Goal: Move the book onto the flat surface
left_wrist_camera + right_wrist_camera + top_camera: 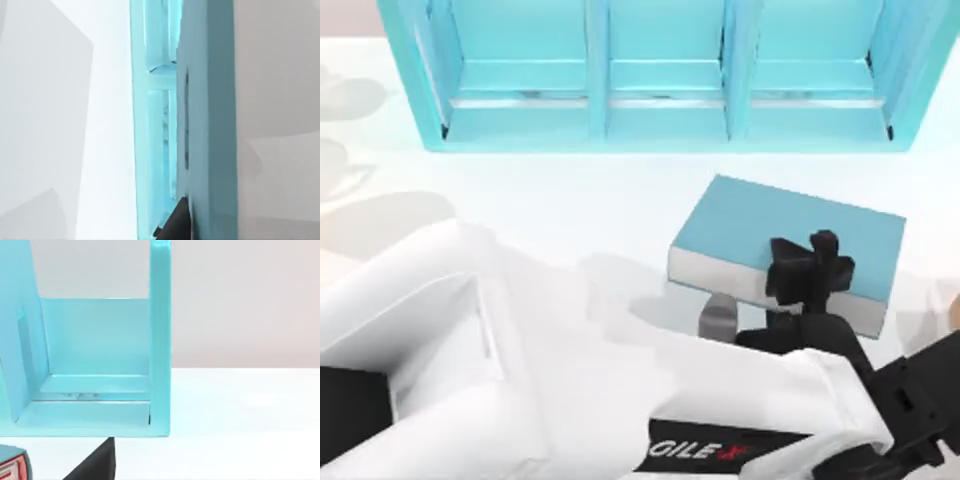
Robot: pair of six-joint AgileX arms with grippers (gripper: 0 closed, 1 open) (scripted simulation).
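Note:
The book (pixel 760 225), thick with a turquoise cover and white-grey page edges, lies nearly level in front of the turquoise shelf unit's right half. My left gripper (pixel 810 268) is shut on the book's near edge, reaching in from the front. A soft shadow under the book suggests it hangs slightly above the flat surface (pixel 570 210), the glossy white tabletop. In the left wrist view the book's cover (pixel 207 100) runs close past the camera, with one dark fingertip (pixel 175 222) against it. My right gripper (pixel 95 467) sits low in its wrist view, facing the shelf's end compartment.
The turquoise shelf unit (pixel 660 80) with three compartments spans the back of the table (pixel 240 415). My left arm's white body (pixel 520 380) covers the front left of the table. White tabletop lies bare between the shelf and the book.

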